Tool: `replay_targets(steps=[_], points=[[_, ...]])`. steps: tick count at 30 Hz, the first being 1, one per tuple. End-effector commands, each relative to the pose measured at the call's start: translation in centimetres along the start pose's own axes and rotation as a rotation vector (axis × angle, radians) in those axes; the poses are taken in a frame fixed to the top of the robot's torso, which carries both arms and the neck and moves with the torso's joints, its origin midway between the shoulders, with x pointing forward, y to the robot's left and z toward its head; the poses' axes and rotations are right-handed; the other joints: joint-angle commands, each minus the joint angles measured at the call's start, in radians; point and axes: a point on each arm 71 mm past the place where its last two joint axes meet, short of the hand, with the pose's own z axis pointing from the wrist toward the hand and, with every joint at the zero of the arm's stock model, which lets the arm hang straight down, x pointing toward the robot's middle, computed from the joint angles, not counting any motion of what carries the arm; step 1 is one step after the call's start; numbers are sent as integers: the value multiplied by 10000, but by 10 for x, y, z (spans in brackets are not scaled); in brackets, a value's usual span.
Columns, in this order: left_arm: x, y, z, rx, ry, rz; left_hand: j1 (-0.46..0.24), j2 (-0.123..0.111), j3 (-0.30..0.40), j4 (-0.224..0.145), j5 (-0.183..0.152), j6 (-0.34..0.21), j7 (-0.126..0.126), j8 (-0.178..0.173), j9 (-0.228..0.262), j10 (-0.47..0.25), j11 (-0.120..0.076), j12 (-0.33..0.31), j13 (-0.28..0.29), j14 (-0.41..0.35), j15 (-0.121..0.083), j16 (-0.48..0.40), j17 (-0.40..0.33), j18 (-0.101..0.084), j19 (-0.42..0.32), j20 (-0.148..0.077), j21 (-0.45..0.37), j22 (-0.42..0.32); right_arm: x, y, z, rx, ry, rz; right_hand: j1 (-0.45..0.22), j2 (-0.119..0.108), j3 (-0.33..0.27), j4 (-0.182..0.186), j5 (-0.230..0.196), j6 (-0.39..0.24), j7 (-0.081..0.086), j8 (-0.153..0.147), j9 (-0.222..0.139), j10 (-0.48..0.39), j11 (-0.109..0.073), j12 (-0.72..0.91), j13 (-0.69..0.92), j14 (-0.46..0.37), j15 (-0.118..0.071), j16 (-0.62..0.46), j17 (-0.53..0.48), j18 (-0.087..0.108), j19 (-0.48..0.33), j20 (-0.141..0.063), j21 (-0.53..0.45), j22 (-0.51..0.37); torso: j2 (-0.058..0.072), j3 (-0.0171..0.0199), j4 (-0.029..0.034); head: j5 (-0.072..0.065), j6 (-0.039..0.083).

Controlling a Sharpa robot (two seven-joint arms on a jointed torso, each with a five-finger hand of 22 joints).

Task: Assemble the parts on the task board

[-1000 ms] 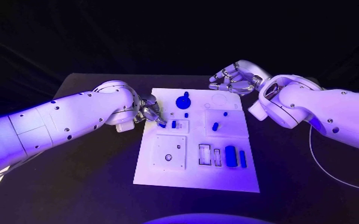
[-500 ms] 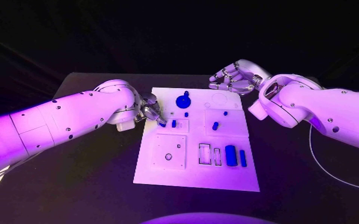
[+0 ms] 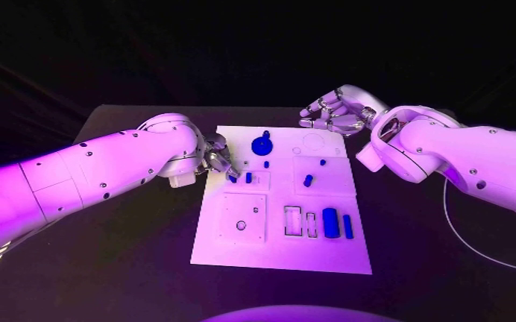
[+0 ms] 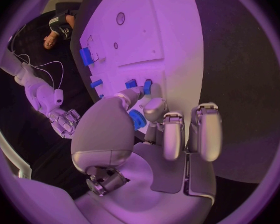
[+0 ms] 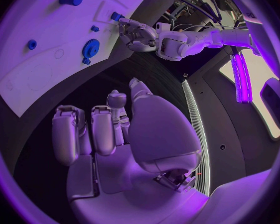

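The white task board (image 3: 282, 251) lies mid-table with several small blue parts on it. My left hand (image 3: 216, 159) reaches in over the board's left edge. Its thumb and a finger pinch a small blue part (image 3: 233, 178) that stands at that edge, also seen in the left wrist view as a small blue part (image 4: 147, 86). A second blue part (image 3: 248, 177) stands just beside it. A blue gear (image 3: 262, 144) sits farther back. My right hand (image 3: 335, 118) hovers over the board's far right corner, fingers curled in with nothing in them.
Two blue blocks (image 3: 331, 223) sit beside empty slots at the board's near right, and a small blue part (image 3: 308, 180) lies on the right panel. A square panel (image 3: 243, 216) with a hole is at the near left. A thin cable (image 3: 473, 241) curves over the black table's right side.
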Motion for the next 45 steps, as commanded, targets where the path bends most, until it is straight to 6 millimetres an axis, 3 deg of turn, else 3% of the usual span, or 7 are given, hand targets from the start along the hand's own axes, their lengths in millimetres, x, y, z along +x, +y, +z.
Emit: replay_targets(steps=[1, 12, 16, 37, 38, 40, 45], points=[[12, -1, 3, -226, 706, 336, -180, -17, 470, -481, 40, 209, -133, -39, -33, 83, -24, 71, 35, 1033, -60, 30, 2630, -116, 754, -60, 47, 1939, 2, 1, 0, -47, 152, -56, -9, 60, -65, 13, 42, 57, 14, 42, 2, -55, -8, 51, -6, 506, 18, -48, 92, 197, -69, -27, -50, 250, -1, 3, -5, 0, 1], [12, 2, 4, -616, 690, 370, -567, -81, -53, -245, 21, 344, -176, -134, -154, 89, -59, 42, 40, 1033, -105, 30, 2630, -145, 800, -99, 145, 2048, 2, 0, -1, 1, 238, -43, -20, 92, -72, 38, 51, 62, 14, 46, 3, -76, -8, 19, -38, 499, 17, -75, 62, 203, -88, -28, -66, 221, 9, -15, 14, -26, -16], [12, 3, 4, -773, 677, 378, -836, -145, -587, -21, -2, 414, -184, -199, -230, 49, -70, -32, -13, 1033, -124, 30, 2630, -190, 868, -119, 296, 2208, 2, 0, -1, 6, 272, -41, -23, 91, -76, 40, 50, 62, 14, 46, 2, -95, -8, -12, -65, 497, 18, -85, 51, 208, -99, -28, -76, 203, 8, -22, 14, -18, -27], [10, 6, 4, -906, 583, 307, -1085, -101, -2312, 581, -24, 611, -188, -331, -411, 81, -72, 4, 96, 1033, -131, 30, 2630, -208, 898, -132, 353, 2280, 3, 1, 0, -21, 338, -26, -85, 51, -176, 99, 32, 45, 18, 42, -3, -161, 0, -91, -139, 476, 23, -154, -20, 227, -160, -27, -129, 116, 4, -7, 4, 8, -48], [10, 6, 4, -914, 546, 279, -1177, -113, -2472, 677, -220, 634, -183, -329, -416, 88, -69, 9, 104, 1033, -125, 30, 2630, -210, 901, -131, 359, 2286, 3, 1, 1, -28, 341, -22, -85, 51, -176, 99, 32, 45, 18, 42, -3, -161, 0, -91, -139, 476, 23, -154, -20, 227, -160, -27, -129, 116, 5, -7, 3, 9, -53], [9, 7, 3, -927, 453, 207, -1368, -61, -2973, 983, -1694, 685, -204, -330, -434, 116, -81, 32, 133, 1033, -124, 30, 2630, -219, 915, -132, 389, 2318, 4, 1, 1, -43, 348, -15, -89, 48, -184, 103, 27, 44, 18, 42, -3, -160, 0, -89, -137, 469, 24, -180, -50, 236, -184, -27, -149, 79, 4, -11, -1, 9, -41], [6, 11, 1, -948, 185, 4, -1386, 78, -3813, 1507, -2535, 716, -218, -334, -467, 147, -88, 64, 187, 1033, -147, 30, 2630, -225, 926, -143, 410, 2343, 4, 1, 2, -36, 363, -9, -88, 48, -187, 104, 27, 44, 18, 42, -3, -175, 0, -113, -159, 457, 24, -229, -107, 249, -221, -27, -179, 24, 10, -11, 9, 2, -37]])
